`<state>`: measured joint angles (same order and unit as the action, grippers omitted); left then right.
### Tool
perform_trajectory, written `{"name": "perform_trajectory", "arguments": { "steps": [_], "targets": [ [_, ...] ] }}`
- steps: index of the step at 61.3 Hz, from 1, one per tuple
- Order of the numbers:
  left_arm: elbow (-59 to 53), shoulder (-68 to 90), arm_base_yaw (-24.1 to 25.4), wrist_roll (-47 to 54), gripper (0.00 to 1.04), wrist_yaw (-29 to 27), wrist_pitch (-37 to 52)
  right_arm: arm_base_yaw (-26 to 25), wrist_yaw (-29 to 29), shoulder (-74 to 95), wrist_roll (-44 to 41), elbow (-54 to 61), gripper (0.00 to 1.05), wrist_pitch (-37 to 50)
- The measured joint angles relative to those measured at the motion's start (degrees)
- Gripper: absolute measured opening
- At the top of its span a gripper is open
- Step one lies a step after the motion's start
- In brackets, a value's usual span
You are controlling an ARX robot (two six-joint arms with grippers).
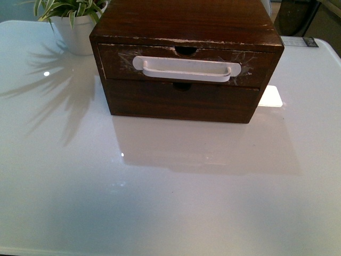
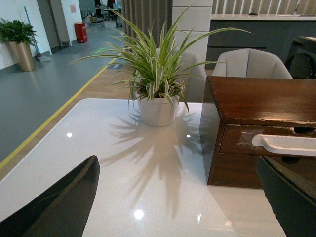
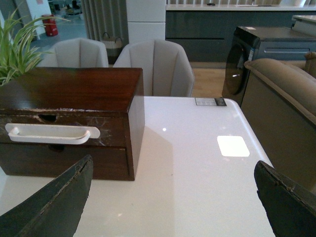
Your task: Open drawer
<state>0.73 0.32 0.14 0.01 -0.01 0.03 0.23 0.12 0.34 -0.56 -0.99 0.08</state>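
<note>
Left gripper [image 2: 176,163] is open: I see its two dark fingers [image 2: 64,202] spread wide, with table and a corner of the box showing between them. Right gripper [image 3: 173,162] is the same, fingers [image 3: 54,202] far apart, holding nothing. Neither one touches the box [image 1: 186,21].

The box is dark brown wood and sits on the white glossy table, toward the far side in the front view. The drawer [image 1: 120,58] is the upper of two fronts, scratched whitish. A long white bar handle [image 1: 186,69] runs across it, and a half-round notch [image 1: 185,50] is cut in its top edge. It looks closed, its front level with the box face. The lower drawer [image 1: 181,104] under it is plain, with no handle, and also looks closed.

From the left wrist view the handle end shows just beyond the far finger. From the right wrist view the whole handle shows, off to the side of the gripper.

A striped green plant [image 2: 158,59] in a white pot [image 1: 77,32] stands just beside the box on its left, casting a leaf shadow on the table. A bright square patch [image 1: 270,96] lies on the table right of the box. Grey chairs [image 3: 158,66] stand behind the table.
</note>
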Motion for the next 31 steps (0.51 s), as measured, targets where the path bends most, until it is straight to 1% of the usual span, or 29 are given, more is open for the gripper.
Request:
{"name": "perform_trajectory", "arguments": {
  "steps": [31],
  "targets": [
    [0.0, 0.0, 0.0, 0.0, 0.96, 0.0, 0.0, 0.0, 0.0, 0.0, 0.0, 0.0, 0.96, 0.0]
  ]
}}
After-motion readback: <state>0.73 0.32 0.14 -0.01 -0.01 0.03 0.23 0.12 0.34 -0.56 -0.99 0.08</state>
